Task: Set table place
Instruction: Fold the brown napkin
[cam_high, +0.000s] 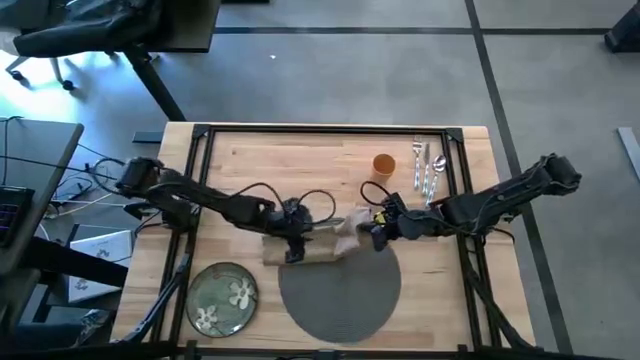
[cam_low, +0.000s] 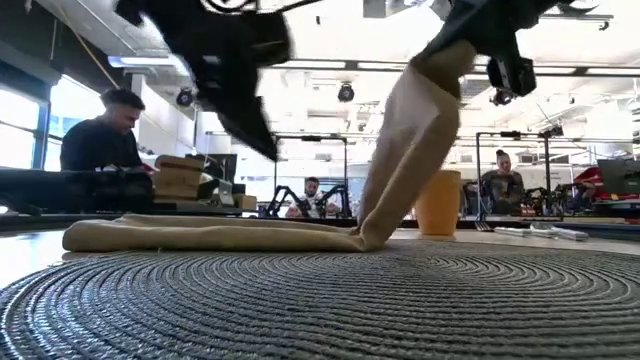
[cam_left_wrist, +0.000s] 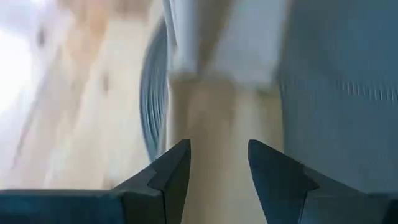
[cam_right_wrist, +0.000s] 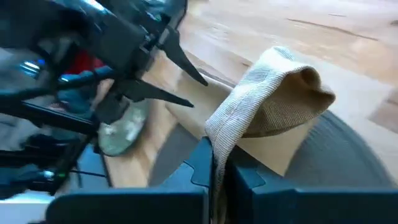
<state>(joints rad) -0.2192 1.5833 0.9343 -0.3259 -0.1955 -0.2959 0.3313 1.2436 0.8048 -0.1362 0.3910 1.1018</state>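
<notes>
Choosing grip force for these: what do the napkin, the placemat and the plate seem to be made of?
Napkin: tan woven cloth, matte; ribbed weave shows, and it drapes limply from the right gripper.
Placemat: dark grey cord or fibre, probably woven; coiled concentric ridges.
Plate: likely glazed ceramic, green with white flowers; material uncertain from above.

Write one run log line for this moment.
right gripper: shut on napkin, lifting one end | left gripper: open above napkin | plate: off placemat

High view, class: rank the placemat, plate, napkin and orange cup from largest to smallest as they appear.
1. Placemat
2. Plate
3. Napkin, partly lifted by the right gripper, so its full spread is unsure; close to the plate
4. Orange cup
</notes>
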